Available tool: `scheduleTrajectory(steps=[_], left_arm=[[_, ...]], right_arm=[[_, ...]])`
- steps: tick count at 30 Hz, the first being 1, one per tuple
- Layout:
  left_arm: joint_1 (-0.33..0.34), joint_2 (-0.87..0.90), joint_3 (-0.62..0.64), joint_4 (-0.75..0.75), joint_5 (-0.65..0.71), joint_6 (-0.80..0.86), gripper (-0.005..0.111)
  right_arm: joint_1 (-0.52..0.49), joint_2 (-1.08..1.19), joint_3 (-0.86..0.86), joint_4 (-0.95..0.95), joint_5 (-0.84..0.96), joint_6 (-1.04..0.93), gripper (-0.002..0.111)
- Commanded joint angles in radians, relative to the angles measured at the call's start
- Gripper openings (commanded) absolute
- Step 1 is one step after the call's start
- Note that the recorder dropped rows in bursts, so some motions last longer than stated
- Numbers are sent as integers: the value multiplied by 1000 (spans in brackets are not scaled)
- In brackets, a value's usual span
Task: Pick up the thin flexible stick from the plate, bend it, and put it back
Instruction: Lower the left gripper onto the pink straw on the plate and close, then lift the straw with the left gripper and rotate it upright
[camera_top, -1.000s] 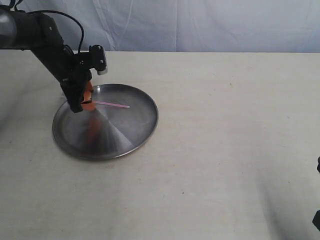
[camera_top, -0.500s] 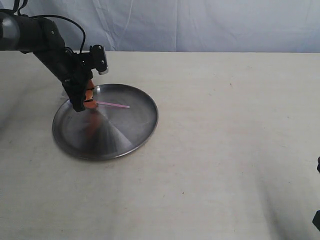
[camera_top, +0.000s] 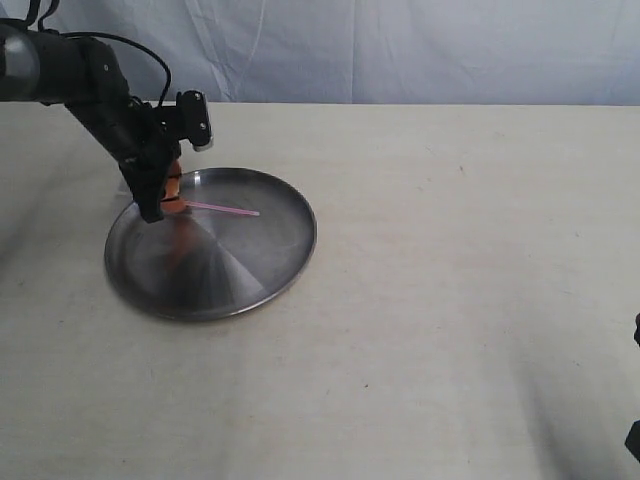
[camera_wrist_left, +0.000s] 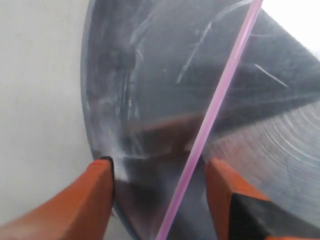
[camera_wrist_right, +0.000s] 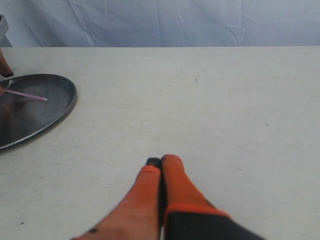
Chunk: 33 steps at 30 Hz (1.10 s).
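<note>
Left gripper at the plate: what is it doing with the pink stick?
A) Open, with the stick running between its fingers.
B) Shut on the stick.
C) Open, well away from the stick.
A: in the left wrist view the left gripper's jaws stand apart, with the stick passing between them.

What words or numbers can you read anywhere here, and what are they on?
None: no words, numbers, labels or signs can be read in any view.
The plate, the thin stick, the table, the cloth backdrop, the left gripper and the right gripper all show no writing.
</note>
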Motion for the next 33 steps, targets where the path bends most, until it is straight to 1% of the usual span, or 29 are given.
scheduleTrajectory(steps=[1, 12, 20, 22, 23, 26, 29, 31, 33], left_arm=[[-2, -4, -5, 22, -17, -13, 53], [-2, 48, -5, 28, -40, -16, 53], [-2, 52, -5, 24, -49, -20, 52], [-2, 52, -5, 20, -49, -20, 48], [-2, 52, -5, 18, -47, -20, 44], [-2, 52, -5, 18, -45, -20, 25], [-2, 52, -5, 8, -39, -20, 14], [-2, 52, -5, -10, -39, -20, 8], [-2, 48, -5, -36, -39, -20, 8]], right_arm=[[-6, -6, 2, -3, -7, -1, -1], [-6, -6, 2, -3, -7, -1, -1], [-6, -6, 2, -3, -7, -1, -1], [-6, -6, 2, -3, -7, -1, -1], [-6, -6, 2, -3, -7, -1, -1], [-6, -6, 2, -3, -7, -1, -1], [-6, -6, 2, -3, -7, -1, -1], [-6, -6, 2, -3, -7, -1, -1], [-6, -6, 2, -3, -7, -1, -1]])
